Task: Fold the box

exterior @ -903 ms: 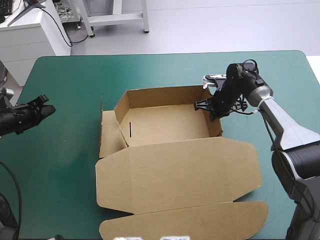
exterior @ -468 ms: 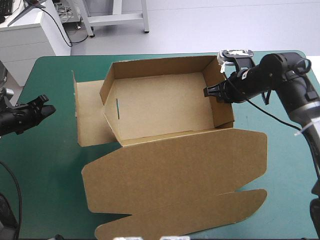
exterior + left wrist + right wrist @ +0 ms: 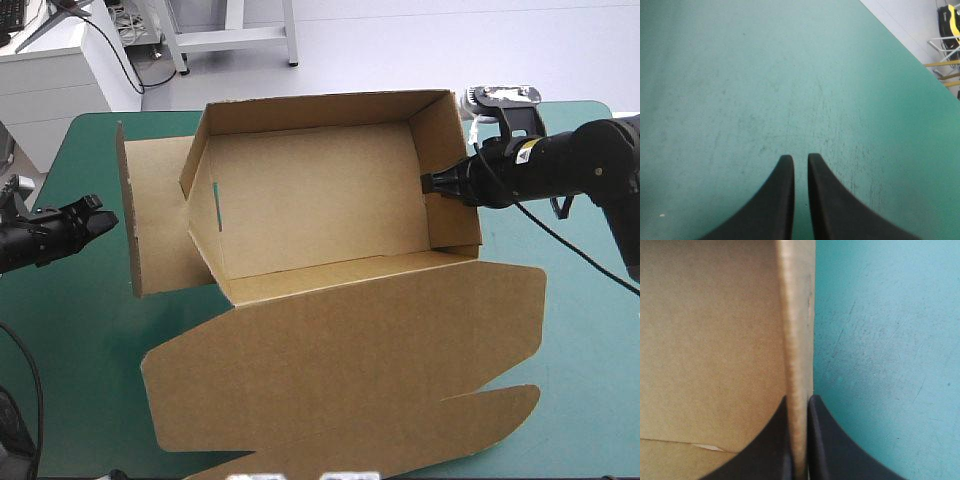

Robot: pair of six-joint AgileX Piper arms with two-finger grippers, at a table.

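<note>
The brown box [image 3: 320, 215] is an open tray with raised walls, lifted off the teal-green table and tilted. Its lid [image 3: 350, 360] hangs flat toward the near edge and a side flap [image 3: 155, 215] sticks out on the left. My right gripper [image 3: 432, 184] is shut on the box's right wall; in the right wrist view that wall's edge [image 3: 797, 340] runs up between the two black fingers, gripper [image 3: 799, 405]. My left gripper [image 3: 100, 217] hovers at the table's left side, apart from the box; its fingers [image 3: 782, 200] are all but together over bare cover, gripper [image 3: 796, 159].
The teal-green table [image 3: 80, 340] shows bare cover on the left around my left gripper and a strip on the right [image 3: 590, 340] beside the lid. A white cabinet [image 3: 60, 80] stands beyond the far left corner.
My right gripper has raised the box by its right wall. The box now appears larger and nearer the camera, and its left flap has swung out leftward. The left arm has barely moved.
</note>
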